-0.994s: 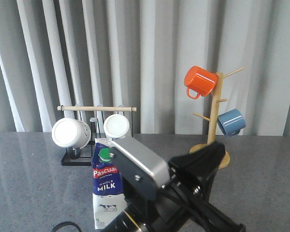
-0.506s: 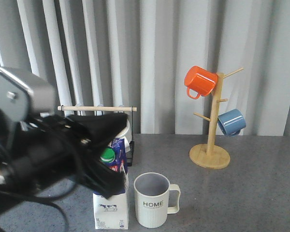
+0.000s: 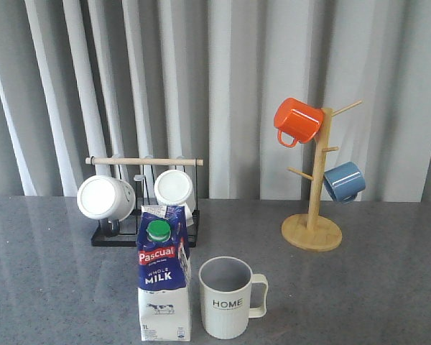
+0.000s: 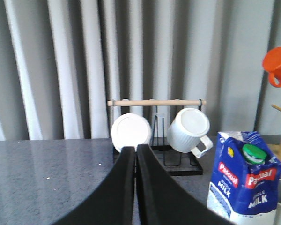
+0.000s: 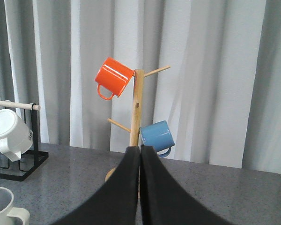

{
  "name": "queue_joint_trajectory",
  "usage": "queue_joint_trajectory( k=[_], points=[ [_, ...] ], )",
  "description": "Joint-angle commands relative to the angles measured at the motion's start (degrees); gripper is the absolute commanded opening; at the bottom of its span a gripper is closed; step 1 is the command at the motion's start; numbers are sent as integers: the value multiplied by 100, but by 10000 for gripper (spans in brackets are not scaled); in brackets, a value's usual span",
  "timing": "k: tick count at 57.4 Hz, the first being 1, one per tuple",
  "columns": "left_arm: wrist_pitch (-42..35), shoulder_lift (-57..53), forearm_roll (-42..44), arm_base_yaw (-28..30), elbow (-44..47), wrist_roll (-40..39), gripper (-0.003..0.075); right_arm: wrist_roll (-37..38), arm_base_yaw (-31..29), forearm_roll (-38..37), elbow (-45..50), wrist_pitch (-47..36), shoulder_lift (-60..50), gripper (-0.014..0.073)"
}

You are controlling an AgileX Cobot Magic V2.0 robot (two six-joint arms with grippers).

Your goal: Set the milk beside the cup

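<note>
Since half a second ago, the dark arm that filled the left of the front view has gone from it, and you now have an unobstructed look at the table (image 3: 388, 302). The milk (image 3: 164, 277) stands upright near the front edge, green cap facing you, with nothing gripping it. Just beside it, on its right, stands the cup (image 3: 228, 296), mouth up, "HOME" legible, handle turned away from the carton. A narrow gap seems to separate the two; you cannot tell for certain whether they touch.

In the left wrist view, the left gripper (image 4: 135, 157) shows its fingers pressed together with no gap and nothing between them; the carton sits off to one side, well clear of them. In the right wrist view, the right gripper (image 5: 140, 157) is likewise closed and empty, pointed toward the wooden mug tree (image 5: 137, 117) carrying the orange mug (image 5: 113, 77) and the blue mug (image 5: 157, 137). The black rack (image 3: 140, 208) with two white mugs stands behind the carton.

Judged from this layout, the placement itself looks finished and you are in the withdrawal step. The next move calls only for holding both arms clear of the pair, so the tall carton is not knocked over.
</note>
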Motion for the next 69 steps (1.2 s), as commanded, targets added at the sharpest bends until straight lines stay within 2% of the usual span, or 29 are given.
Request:
queue_joint_trajectory(
  k=[1,16,21,27,32,40,47,56,69],
  points=[
    [-597,-579,-140,199,402,-65,-8,-41,-17,-52,-139,-407,-9,-11],
    [-664,-1197,-312,174,1840,-65,-8,-41,-17,-52,-139,-407,-9,-11],
    [-1168,-1271,-411,174,2402,-65,-8,-41,-17,-52,-139,-407,-9,-11],
    [-1668,-1858,-290,193,3001,-65,-8,-41,-17,-52,-139,-407,-9,-11],
    [-1708,-2407,126,193,3353,-163,-8,-41,-17,-52,-139,-407,-9,-11],
    [-839,-3171,761,193,3356,-645,-8,-41,-17,-52,-139,-400,-9,-11],
    [-240,-3679,779,339,3373,-804,-8,-41,-17,-52,-139,-405,-9,-11],
    [-187,-3662,659,634,3373,-800,-8,-41,-17,-52,-139,-405,-9,-11],
    [-169,-3655,659,660,3366,-793,-8,-41,-17,-52,-139,-405,-9,-11]
  ],
)
